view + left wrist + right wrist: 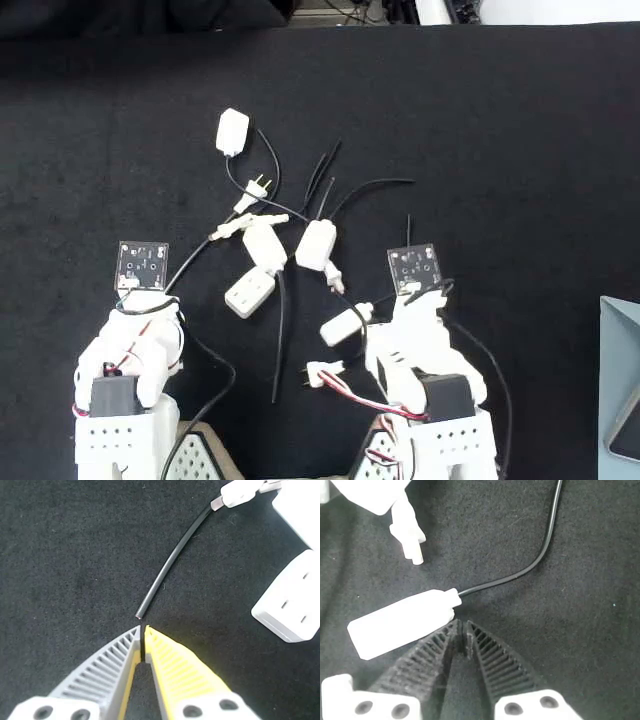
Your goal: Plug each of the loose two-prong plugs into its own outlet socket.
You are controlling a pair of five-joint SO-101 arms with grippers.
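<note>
Slanting, prongs toward upper right: plug (255, 192)

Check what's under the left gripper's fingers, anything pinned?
Around the shut fingers of the left gripper, just black cloth. A loose black cable ends just ahead, not touching them. Anything directly beneath the fingers is covered.

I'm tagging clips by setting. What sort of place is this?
Probably a robotics lab bench: a black-covered table, left arm and right arm side by side, a plug and outlet socket laid out.
</note>
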